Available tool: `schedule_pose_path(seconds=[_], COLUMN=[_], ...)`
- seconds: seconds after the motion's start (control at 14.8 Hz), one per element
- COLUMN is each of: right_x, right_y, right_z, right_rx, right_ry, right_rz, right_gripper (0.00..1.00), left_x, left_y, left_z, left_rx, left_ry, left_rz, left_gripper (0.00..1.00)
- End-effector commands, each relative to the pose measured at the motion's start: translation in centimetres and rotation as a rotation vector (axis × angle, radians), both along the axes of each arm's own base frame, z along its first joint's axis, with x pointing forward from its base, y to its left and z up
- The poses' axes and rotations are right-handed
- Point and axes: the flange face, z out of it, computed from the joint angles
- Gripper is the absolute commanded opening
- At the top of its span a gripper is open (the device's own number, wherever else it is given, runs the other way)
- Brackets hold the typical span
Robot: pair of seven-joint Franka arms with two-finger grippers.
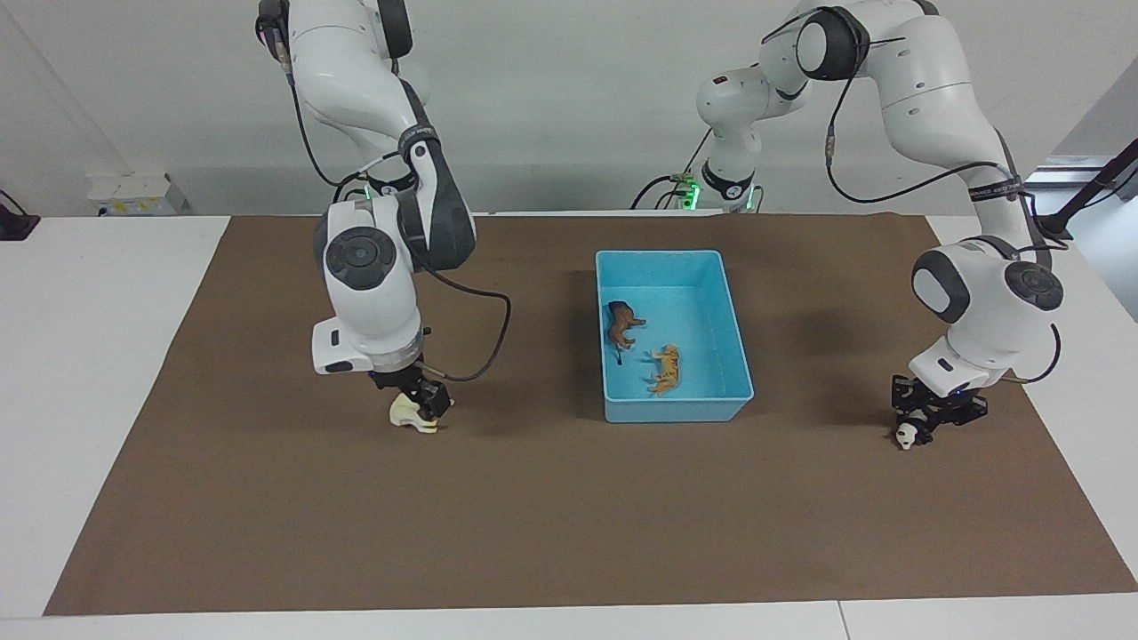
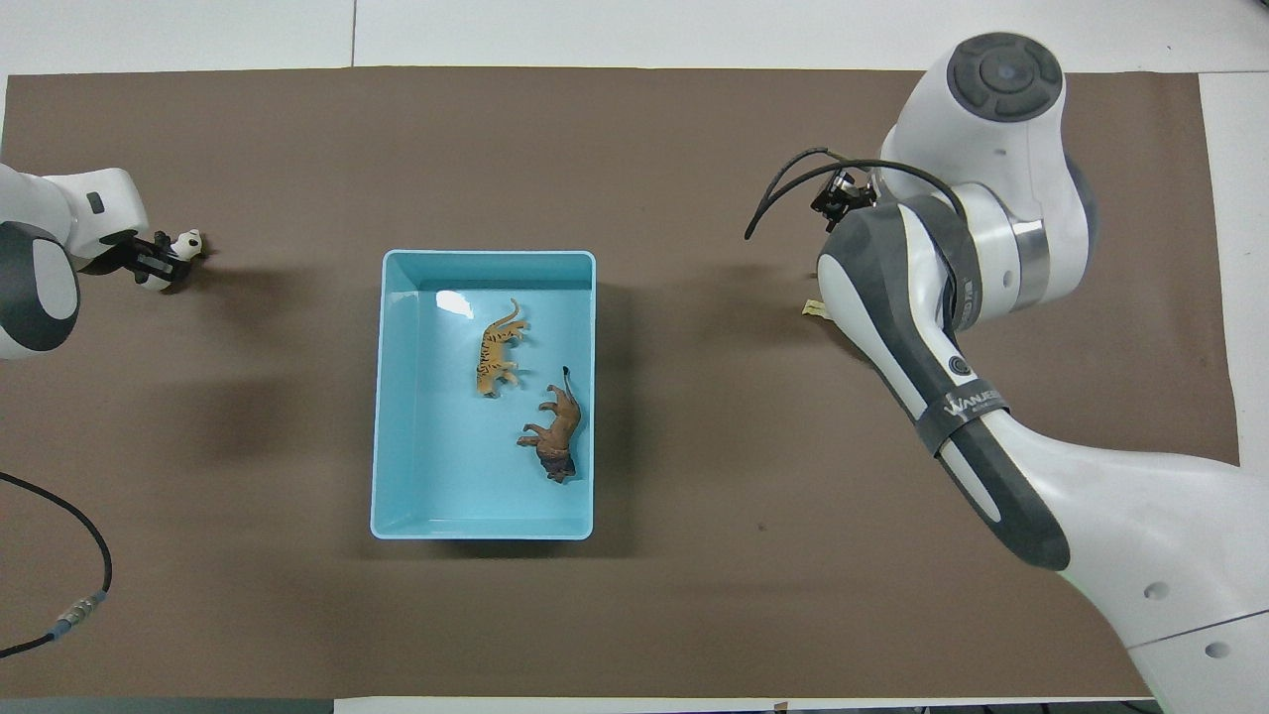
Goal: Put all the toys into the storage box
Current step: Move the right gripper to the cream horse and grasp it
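a: where's the left gripper (image 1: 931, 421)?
b: down on the mat (image 1: 569, 533) at the left arm's end, clamped on the panda (image 1: 909, 435).
a: and the right gripper (image 1: 418, 402)?
b: low over the cream horse (image 1: 406, 412), fingers spread, horse lying on the mat at the right arm's end.
a: the storage box (image 1: 737, 356)?
b: mid-table, with the tiger (image 1: 665, 368) and the brown animal (image 1: 620, 325) lying inside, apart.

Left hand (image 1: 925, 425) clamped, right hand (image 1: 418, 404) spread
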Motion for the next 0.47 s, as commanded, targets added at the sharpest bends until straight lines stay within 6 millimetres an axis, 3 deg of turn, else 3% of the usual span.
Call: schedule_pose_path(seconds=[0.0,0.2,0.41], right_x=[-4.1,-4.4,-4.4], right_y=[-1.9,-3.3,-3.4], right_z=[-3.0,-5.2,-6.5], right_rx=[0.016,0.022,0.023], right_ry=[0.006,-0.012,-0.022], right_rz=[0.11,0.165,0.166], right_gripper=[1.0,1.0,1.0], left_x=[1.3,2.3,1.0], left_y=[-1.0,-3.4,-10.6], left_z=[2.5,7.3,11.5], left_rx=[-0.004,-0.013,-0.022], left_ry=[-0.003,0.04,0.064], left_rz=[0.04,0.134,0.324], left_gripper=[0.19,0.18,0.18])
